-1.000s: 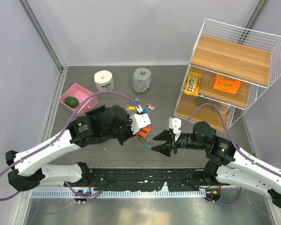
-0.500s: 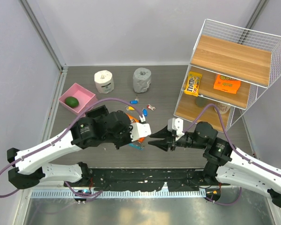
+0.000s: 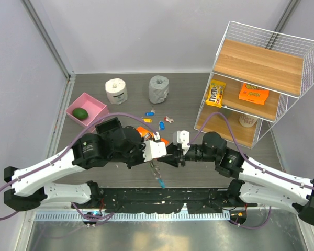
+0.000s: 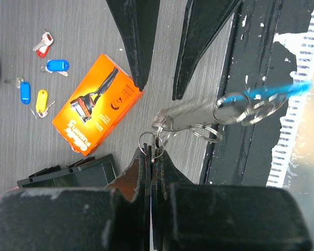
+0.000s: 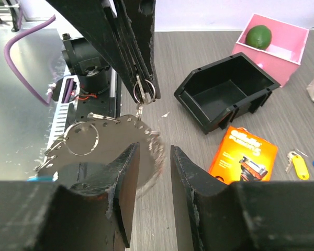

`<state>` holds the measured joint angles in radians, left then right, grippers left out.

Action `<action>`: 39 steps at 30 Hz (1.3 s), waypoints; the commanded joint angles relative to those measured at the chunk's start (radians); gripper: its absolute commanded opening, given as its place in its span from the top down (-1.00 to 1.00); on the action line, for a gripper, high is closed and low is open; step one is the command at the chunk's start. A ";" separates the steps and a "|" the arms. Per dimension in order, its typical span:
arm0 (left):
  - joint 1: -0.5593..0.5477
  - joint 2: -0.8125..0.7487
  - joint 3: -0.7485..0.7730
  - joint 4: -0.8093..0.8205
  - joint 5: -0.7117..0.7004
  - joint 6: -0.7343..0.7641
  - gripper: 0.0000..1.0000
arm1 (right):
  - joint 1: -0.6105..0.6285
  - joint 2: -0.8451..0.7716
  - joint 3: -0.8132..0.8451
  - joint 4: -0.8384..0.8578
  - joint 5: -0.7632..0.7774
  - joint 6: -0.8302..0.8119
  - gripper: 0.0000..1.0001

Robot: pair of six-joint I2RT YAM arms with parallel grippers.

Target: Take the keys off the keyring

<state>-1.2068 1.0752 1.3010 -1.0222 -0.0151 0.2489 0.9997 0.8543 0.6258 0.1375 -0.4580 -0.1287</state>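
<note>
My left gripper [image 3: 165, 153] [image 4: 152, 152] is shut on a small steel ring [image 4: 148, 141]. The keys [image 4: 191, 114] hang from that ring as a blurred grey saw-edged disc. They also show in the right wrist view [image 5: 102, 144] and the top view [image 3: 156, 169]. The light-blue keyring [image 4: 269, 93] sticks out beyond them over the near rail [image 3: 161, 183]. My right gripper [image 3: 170, 157] [image 5: 154, 167] is open. Its jaws stand either side of the disc's toothed edge. I cannot tell whether they touch it.
An orange razor box [image 4: 97, 102] and a black bin [image 5: 225, 91] lie just behind the grippers. Small tagged keys [image 3: 161, 125] are scattered further back. Two paper rolls [image 3: 115, 90], a pink box [image 3: 94, 104] with a lime and a wire shelf [image 3: 298, 52] stand behind.
My right gripper has moved left to the left gripper. The key cluster now hangs between them, with the blue band swung toward the near rail.
</note>
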 commanded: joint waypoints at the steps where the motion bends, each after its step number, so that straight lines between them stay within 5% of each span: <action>1: -0.008 -0.049 0.003 0.070 0.010 0.021 1.00 | 0.005 0.054 0.064 0.109 -0.093 0.029 0.28; 13: -0.010 -0.061 -0.017 0.083 0.010 0.026 1.00 | 0.005 0.123 0.080 0.248 -0.162 0.109 0.32; 25: -0.008 -0.087 -0.014 0.089 0.010 0.023 1.00 | 0.010 0.141 0.087 0.241 -0.185 0.118 0.89; 39: -0.010 -0.100 -0.071 0.135 0.063 -0.019 1.00 | 0.010 -0.015 -0.041 0.326 -0.160 0.112 0.89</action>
<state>-1.2152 0.9928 1.2480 -0.9661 0.0010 0.2611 1.0023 0.9073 0.6209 0.3584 -0.6186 -0.0196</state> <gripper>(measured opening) 0.036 0.060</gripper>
